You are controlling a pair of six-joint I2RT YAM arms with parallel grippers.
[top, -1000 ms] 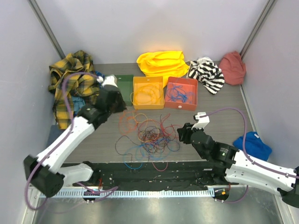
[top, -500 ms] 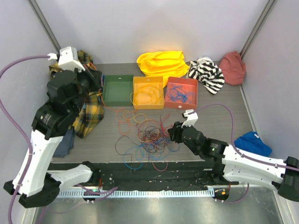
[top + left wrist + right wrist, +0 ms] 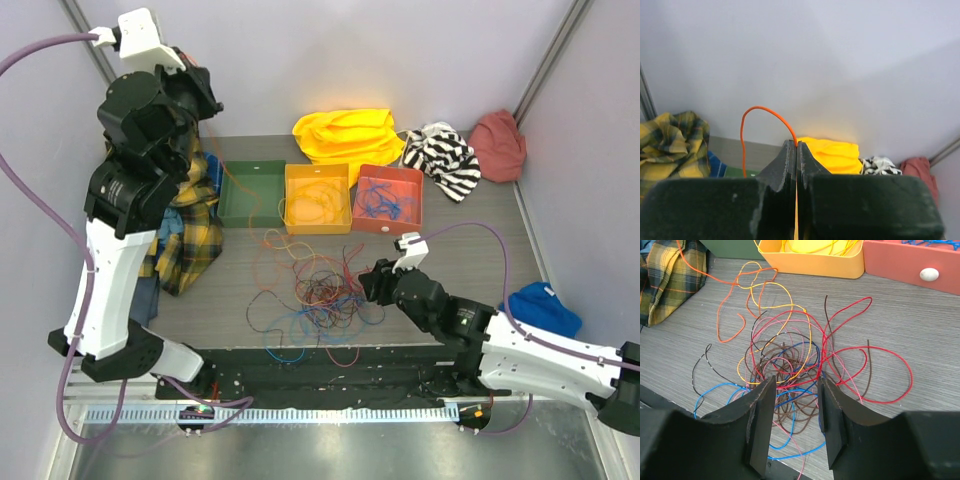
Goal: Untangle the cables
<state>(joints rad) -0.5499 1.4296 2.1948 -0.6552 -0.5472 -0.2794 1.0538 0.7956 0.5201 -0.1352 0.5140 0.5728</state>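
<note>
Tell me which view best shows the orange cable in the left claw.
Left wrist: close up, the orange cable arcs out of the shut left claw. Top external shows the raised claw, the cable barely. Right wrist shows a slack orange strand, perhaps the same.

Cables (image 3: 790, 365) under right claw (image 3: 796, 381): thin, smooth plastic-sheathed, slight gloss. Desk (image 3: 920, 325) below it: grey wood-grain, matt. Yellow bin (image 3: 812, 265) and red bin (image 3: 910, 267) ahead of claw: smooth moulded plastic, semi-gloss. Plaid cloth (image 3: 665, 280) to its left: soft woven fabric. Claw fingers (image 3: 760, 430): matt black plastic, faintly scuffed. Left claw (image 3: 796, 145) same matt black; orange cable (image 3: 742, 145) in it smooth.
</note>
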